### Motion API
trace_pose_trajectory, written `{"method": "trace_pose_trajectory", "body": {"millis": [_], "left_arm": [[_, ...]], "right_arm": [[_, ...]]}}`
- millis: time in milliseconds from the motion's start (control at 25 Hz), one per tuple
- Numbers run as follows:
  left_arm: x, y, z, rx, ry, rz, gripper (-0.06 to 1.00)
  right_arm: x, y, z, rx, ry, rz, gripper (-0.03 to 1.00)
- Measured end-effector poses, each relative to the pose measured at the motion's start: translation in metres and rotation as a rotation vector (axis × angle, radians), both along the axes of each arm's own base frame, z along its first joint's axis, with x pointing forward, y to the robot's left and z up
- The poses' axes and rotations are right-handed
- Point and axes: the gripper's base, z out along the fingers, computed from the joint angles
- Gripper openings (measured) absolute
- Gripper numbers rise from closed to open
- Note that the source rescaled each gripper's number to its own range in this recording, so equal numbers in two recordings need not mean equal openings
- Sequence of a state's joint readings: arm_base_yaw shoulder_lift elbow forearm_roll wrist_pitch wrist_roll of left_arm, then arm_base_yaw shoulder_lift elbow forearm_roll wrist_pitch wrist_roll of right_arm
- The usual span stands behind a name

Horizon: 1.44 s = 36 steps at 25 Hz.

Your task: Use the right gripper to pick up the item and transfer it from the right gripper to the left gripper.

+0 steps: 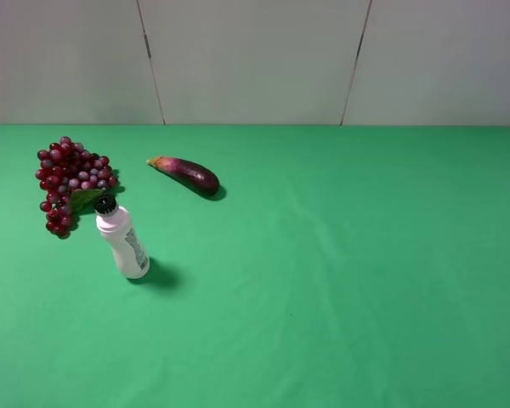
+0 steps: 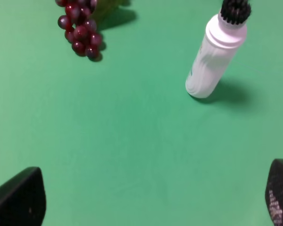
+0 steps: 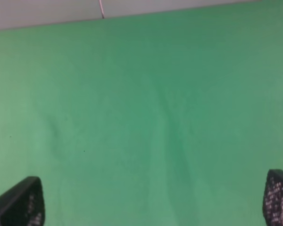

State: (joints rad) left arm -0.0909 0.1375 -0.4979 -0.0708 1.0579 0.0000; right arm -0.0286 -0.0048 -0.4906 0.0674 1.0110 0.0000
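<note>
Left gripper (image 2: 153, 200): only two black fingertips at frame corners, spread wide, nothing between; bare green cloth (image 2: 132, 141) beneath. Right gripper (image 3: 153, 200): same, fingers parted, empty; its view shows only cloth and strip of wall. Overhead view shows neither arm. White bottle (image 1: 123, 240) upright, near left. Grape bunch (image 1: 70, 180) just behind bottle, far left; left wrist view cuts bunch off, lower cluster only. Eggplant (image 1: 187, 173) farther back, overhead view only.

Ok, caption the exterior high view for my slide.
Grape bunch, upright white bottle and eggplant on the green table, no arm in frame.
</note>
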Motion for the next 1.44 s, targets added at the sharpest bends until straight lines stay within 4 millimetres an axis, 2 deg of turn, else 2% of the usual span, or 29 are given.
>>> {"method": "trace_pose_trajectory", "body": {"millis": [280,1440], "left_arm": [[-0.021,0.002,-0.001,0.014,-0.138,-0.020,0.99],[-0.021,0.002,-0.001,0.036,-0.146,-0.027,0.98]], "right_arm": [[0.000,0.000,0.000,0.000,0.000,0.000,1.00],[0.000,-0.003,0.000,-0.036,0.002,-0.024,1.00]]}}
